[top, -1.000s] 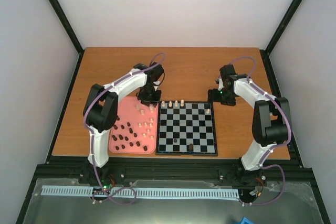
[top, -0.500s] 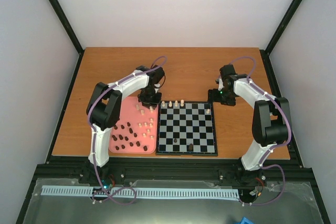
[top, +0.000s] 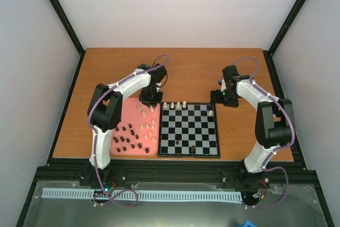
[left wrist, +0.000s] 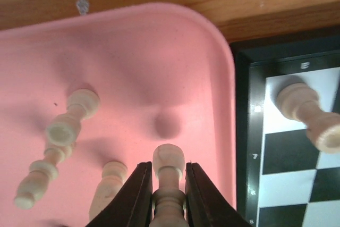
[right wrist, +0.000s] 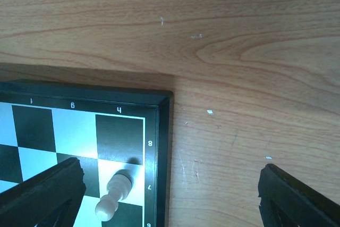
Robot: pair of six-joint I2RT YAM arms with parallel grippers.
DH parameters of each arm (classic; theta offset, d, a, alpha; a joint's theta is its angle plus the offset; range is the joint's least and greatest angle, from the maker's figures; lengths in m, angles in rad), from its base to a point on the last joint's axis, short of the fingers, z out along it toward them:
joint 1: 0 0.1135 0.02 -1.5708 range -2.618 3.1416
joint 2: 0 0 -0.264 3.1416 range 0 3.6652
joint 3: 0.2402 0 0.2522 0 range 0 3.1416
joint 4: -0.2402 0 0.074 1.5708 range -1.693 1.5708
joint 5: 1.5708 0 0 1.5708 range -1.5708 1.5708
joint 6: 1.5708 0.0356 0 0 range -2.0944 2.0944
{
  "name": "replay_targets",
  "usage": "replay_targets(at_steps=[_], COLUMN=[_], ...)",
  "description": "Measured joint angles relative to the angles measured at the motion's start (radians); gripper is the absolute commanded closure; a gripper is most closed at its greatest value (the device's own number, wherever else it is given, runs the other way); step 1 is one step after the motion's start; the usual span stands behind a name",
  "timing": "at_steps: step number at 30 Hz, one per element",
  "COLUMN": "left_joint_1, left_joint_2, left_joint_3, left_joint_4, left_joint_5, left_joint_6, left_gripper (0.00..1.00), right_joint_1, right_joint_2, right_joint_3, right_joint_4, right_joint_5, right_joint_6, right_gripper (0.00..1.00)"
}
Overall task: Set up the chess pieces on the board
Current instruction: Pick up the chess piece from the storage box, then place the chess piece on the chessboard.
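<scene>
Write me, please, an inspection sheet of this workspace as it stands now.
Surface: wooden table, with faint scratches in the right wrist view.
Job's things: the board holds five cream pieces on its far rows and two dark pieces near its front edge; more of both colours are on the pink tray.
Clutter: nothing seen.
Grippers: left jaws shut on a cream piece over the tray; right jaws open, above the board's far right corner.
Cables: a purple cable loops along each arm, away from the pieces.
Surroundings: white walls, black frame.
</scene>
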Motion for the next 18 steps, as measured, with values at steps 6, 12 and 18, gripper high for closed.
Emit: replay_targets(at_steps=[6, 12, 18], left_joint_1=[0.000, -0.020, -0.062], left_joint_2=[0.000, 0.031, 0.152], left_joint_3=[0.139, 0.377, 0.594], left_joint_4=[-0.076, -0.136, -0.151], left_joint_5=[-0.018, -0.014, 0.002], left_joint_6=[0.008, 0.016, 0.013], left_gripper=[0.94, 0.95, 0.94], right_joint_1=[0.000, 0.000, 0.000], right_joint_2=[0.000, 0.000, 0.000], right_joint_3=[0.000, 0.005, 0.023], right_joint_4=[0.000, 0.000, 0.000], right_joint_5=[0.001, 0.018, 0.024], right_joint_6=[0.000, 0.000, 0.002], right_gripper=[0.11, 0.11, 0.11])
